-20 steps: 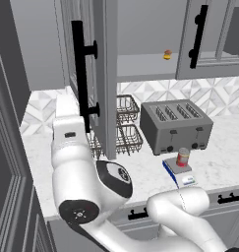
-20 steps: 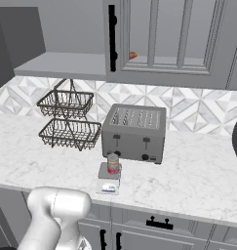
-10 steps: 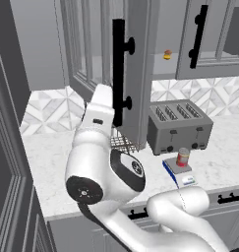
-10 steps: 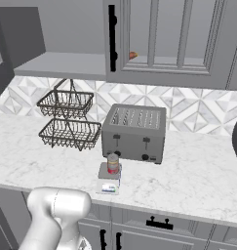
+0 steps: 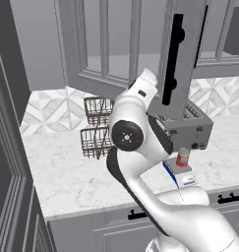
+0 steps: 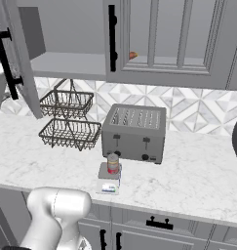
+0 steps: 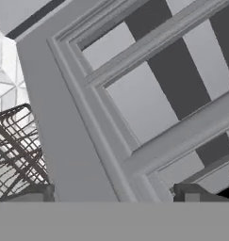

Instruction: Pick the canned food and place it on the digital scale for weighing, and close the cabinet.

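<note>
Can weighed; cabinet door half swung, closing step in hand.

Left base view: the canned food [image 5: 182, 157] stands upright on the digital scale [image 5: 179, 173], in front of the toaster [image 5: 182, 130]. The arm reaches up in front of the open door [image 5: 182, 54] of the cabinet [image 5: 111, 49].
Right base view: the can [image 6: 112, 163] sits on the scale [image 6: 109, 177]; the left door [image 6: 15, 58] juts out over the wire baskets [image 6: 69, 119].
Hand view: the gripper [image 7: 113, 194] faces the door panel [image 7: 134, 103] up close, fingertips [image 7: 189, 192] spread wide with nothing between them. Next, judging by this, it must press the door on round until shut.
</note>
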Controlling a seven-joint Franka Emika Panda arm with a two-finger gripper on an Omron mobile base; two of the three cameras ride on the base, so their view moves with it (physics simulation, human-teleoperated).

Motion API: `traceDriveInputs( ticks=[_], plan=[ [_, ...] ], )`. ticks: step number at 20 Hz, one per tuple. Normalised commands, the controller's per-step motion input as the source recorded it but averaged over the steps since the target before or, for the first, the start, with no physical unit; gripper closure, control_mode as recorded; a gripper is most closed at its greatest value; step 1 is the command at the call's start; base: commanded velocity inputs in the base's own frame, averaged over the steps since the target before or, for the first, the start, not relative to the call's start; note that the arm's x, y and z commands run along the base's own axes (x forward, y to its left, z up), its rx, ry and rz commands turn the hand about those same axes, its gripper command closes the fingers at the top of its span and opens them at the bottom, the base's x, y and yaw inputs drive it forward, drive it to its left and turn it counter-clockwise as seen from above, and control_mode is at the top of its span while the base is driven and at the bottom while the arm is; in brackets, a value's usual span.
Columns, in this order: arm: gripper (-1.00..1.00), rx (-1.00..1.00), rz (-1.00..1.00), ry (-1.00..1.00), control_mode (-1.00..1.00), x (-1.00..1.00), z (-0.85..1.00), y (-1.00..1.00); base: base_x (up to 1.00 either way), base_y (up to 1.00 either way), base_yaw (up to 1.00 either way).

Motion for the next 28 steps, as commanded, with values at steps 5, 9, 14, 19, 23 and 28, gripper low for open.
traceDriveInputs(
  ticks=[5,9,14,19,23,28],
  plan=[
    [-1.0,0.21,0.15,0.1,-1.0,0.99,0.0,-0.7,0.0,0.0,0.0],
    [-1.0,0.19,0.13,0.08,-1.0,0.98,0.0,-0.62,0.0,0.0,0.0],
    [-1.0,0.12,0.09,0.01,-1.0,0.98,0.0,-0.3,0.0,0.0,0.0],
    [-1.0,0.05,0.01,-0.04,-1.0,0.75,-0.02,-0.02,0.0,0.0,0.0],
    [-1.0,0.04,0.0,-0.13,-1.0,0.69,-0.13,0.0,0.0,0.0,0.0],
    [-1.0,0.05,0.0,-0.04,-1.0,0.89,-0.11,0.0,0.0,0.0,0.0]
  ],
)
